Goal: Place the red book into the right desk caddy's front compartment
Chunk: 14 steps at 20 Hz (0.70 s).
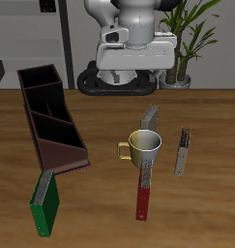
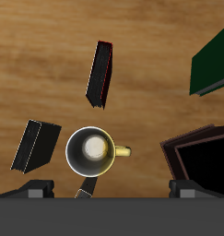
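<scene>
The red book (image 1: 144, 192) stands on its edge on the table near the front edge, in front of a mug; in the wrist view (image 2: 100, 74) it shows dark with a red rim. The right desk caddy (image 1: 51, 116) is a long dark maroon open box with dividers and a sloping end toward the front; only a corner of it shows in the wrist view (image 2: 201, 159). My gripper (image 1: 136, 68) hangs high at the table's back, far from the book. In the wrist view the gripper (image 2: 113, 190) is open and empty, its fingertips (image 2: 35, 191) wide apart.
A yellow-handled metal mug (image 1: 143, 147) (image 2: 91, 150) stands mid-table. A green book (image 1: 44, 201) (image 2: 213, 63) stands in front of the caddy's sloping end. A grey book (image 1: 183, 153) (image 2: 35, 146) stands beside the mug. Another dark book (image 1: 150, 118) stands behind the mug.
</scene>
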Available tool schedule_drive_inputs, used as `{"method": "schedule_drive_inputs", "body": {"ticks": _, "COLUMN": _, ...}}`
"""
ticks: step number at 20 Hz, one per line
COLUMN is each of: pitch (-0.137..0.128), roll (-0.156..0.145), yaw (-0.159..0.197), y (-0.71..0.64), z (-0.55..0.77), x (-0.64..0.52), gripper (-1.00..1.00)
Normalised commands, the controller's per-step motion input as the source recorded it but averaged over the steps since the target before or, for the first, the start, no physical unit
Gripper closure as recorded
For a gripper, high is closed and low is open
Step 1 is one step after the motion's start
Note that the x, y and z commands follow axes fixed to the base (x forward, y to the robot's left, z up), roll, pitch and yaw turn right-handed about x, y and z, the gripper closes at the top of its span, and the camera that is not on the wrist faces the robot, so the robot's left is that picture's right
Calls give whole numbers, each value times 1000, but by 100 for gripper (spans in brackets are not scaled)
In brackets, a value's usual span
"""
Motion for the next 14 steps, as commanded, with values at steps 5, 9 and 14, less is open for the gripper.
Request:
{"method": "schedule_drive_inputs", "body": {"ticks": 5, "pitch": -22, "roll": -8, "yaw": -5, "y": 142, "z": 27, "x": 282, "gripper": -100}}
{"method": "schedule_drive_inputs", "body": {"ticks": 9, "pitch": 0, "roll": -6, "yaw": -11, "y": 115, "z": -17, "x": 192, "gripper": -100}}
{"method": "schedule_drive_inputs", "body": {"ticks": 14, "pitch": -10, "roll": 16, "yaw": -18, "y": 145, "z": 16, "x": 254, "gripper": -100}}
